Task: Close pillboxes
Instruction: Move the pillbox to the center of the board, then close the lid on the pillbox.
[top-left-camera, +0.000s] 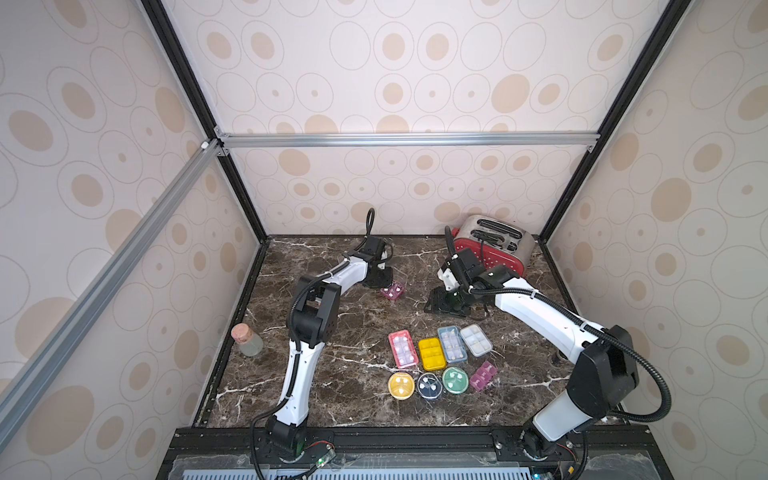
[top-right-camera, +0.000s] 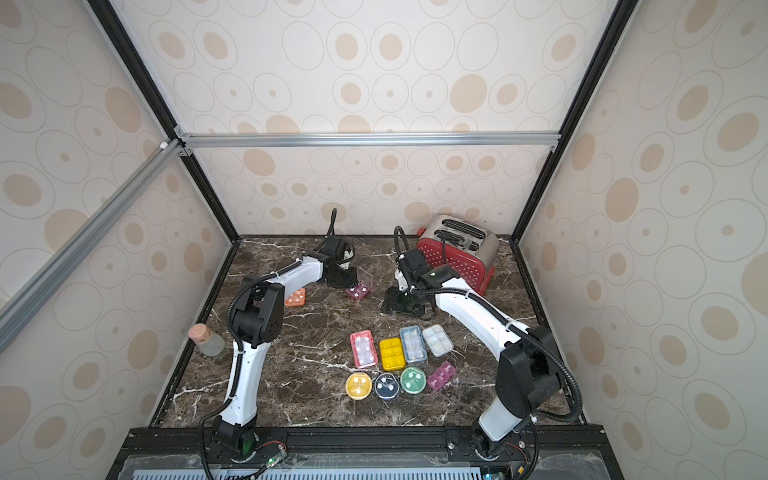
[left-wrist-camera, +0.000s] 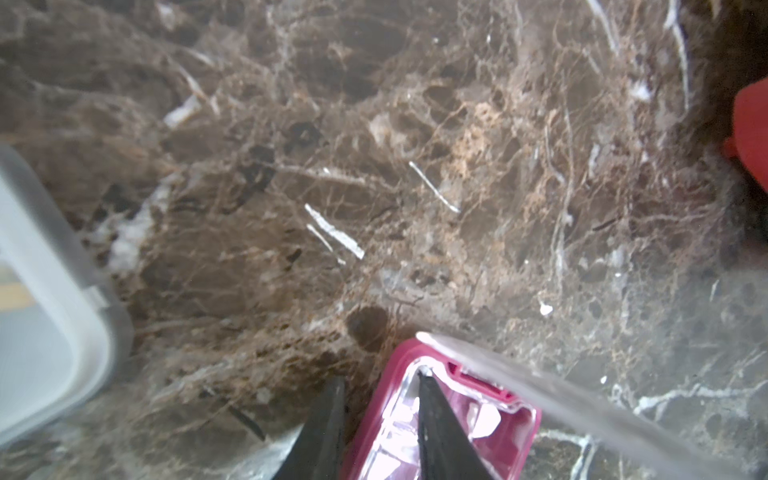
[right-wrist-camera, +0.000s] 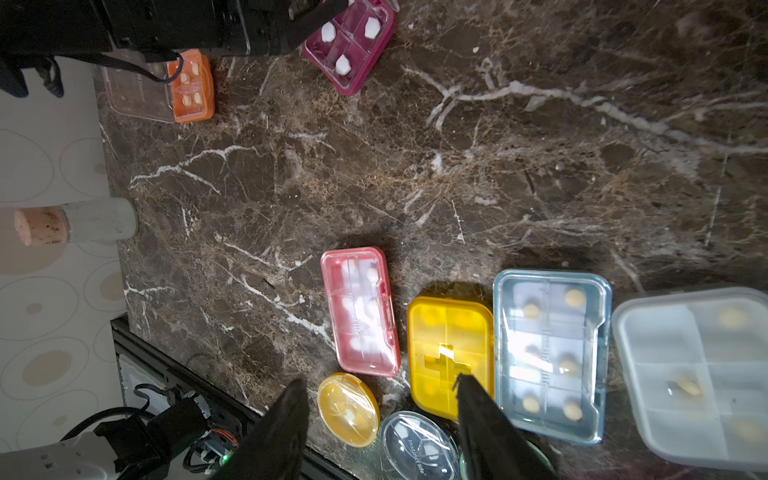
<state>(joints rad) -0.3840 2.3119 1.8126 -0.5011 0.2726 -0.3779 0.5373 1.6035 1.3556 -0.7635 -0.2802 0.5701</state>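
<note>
Left wrist view: left gripper (left-wrist-camera: 381, 380) stands with narrow jaws astride one wall of the magenta pillbox (left-wrist-camera: 511, 419); whether it pinches, I cannot tell. Just beside it the clear lid (left-wrist-camera: 582, 401) stands open. Probably light, slippery plastic: push the lid's free edge.

Your surface: dark marble table (top-left-camera: 353, 390). Red toaster (top-left-camera: 494, 245) stands in back corner. Magenta pillbox (top-left-camera: 392, 290), lid up, lies left of toaster; orange pillbox (top-right-camera: 295, 297) further left. Cluster of eight pillboxes (top-left-camera: 431, 353) lies in front of toaster. Cork jar (top-left-camera: 247, 340) well apart from toaster, at left edge.
</note>
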